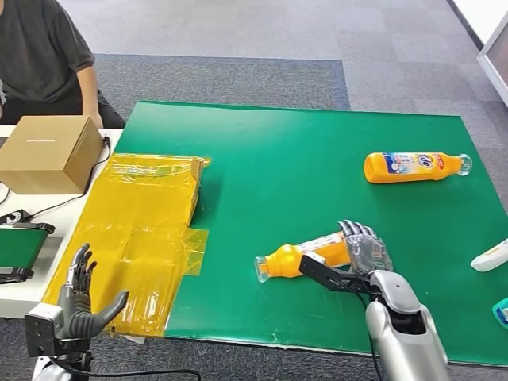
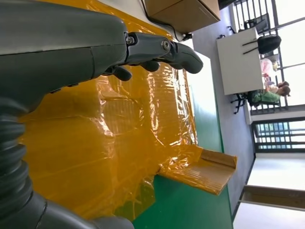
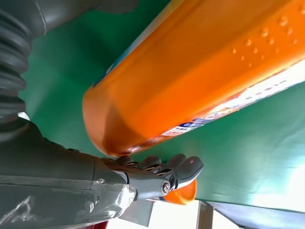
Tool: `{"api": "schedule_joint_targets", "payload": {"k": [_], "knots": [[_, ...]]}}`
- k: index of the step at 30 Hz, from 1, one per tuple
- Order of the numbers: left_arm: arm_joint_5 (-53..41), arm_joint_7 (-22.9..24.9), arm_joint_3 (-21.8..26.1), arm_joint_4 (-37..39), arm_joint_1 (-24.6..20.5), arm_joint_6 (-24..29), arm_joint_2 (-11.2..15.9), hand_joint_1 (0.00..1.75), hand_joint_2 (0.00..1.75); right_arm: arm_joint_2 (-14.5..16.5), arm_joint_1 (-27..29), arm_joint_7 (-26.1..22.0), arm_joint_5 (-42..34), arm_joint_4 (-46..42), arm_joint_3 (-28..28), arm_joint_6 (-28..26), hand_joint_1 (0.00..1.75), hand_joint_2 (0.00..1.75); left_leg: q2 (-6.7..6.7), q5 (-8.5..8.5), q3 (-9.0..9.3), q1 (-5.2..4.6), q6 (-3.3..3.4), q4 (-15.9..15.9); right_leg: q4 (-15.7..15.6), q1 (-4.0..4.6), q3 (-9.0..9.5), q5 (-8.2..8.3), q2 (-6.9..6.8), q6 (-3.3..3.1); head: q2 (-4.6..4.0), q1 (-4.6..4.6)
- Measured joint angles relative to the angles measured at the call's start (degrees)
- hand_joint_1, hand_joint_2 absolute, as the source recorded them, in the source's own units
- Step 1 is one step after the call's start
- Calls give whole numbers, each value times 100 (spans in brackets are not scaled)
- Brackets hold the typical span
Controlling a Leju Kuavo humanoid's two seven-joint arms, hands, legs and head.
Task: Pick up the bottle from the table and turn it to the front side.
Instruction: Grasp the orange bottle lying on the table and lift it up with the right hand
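Orange plastic marked the bottle you were after: it lay on its side on the green mat, near the edge closest to the robot, its clear cap end pointing toward the yellow plastic sheet and its base end at your right hand. That hand was at the base end, its fingers draped over the far side of the bottle. The right wrist view showed the orange body close in front of the palm, with a dark finger curled under its rounded end. I judged this a grip just forming or just made; I could not tell whether the bottle had left the mat. Its label showed only as a strip along one edge, so the turn to the front side looked not yet done.

Your left hand hovered at the near left corner, over the yellow sheet, fingers spread and holding nothing.

A second orange bottle lay well apart at the far right of the mat, label facing up. A cardboard box sat on the white table beside the mat, and a person in a dark shirt sat behind it.

What remained, by my reading: lift the near bottle clear, then roll it until the printed front faces up.
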Motion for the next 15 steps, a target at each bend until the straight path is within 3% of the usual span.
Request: {"api": "schedule_joint_targets", "payload": {"k": [2,3,6,7,15], "knots": [[38,0,-29,33,-34,43,11,0,175,-9,-136,0,11,220,36,16,4,175,1,1,1,0,1,0,0,0,1,0,0,0,1,0],[57,0,-45,51,-51,65,19,0,175,-15,-202,0,12,336,50,19,21,175,1,1,1,0,1,0,0,0,1,0,-1,0,1,1],[116,0,-96,102,-85,127,42,0,175,-36,-318,-22,2,652,77,5,147,175,0,3,0,0,4,0,0,0,3,3,-1,4,1,1],[135,0,-110,117,-91,146,48,0,175,-41,-338,-34,-4,733,84,-15,175,175,0,4,0,0,5,0,0,0,3,4,-1,5,1,0],[185,0,-142,188,-101,217,87,0,175,-51,-349,-114,-50,889,115,-391,175,175,0,3,0,0,5,1,0,-1,3,4,-1,6,1,0]]}}
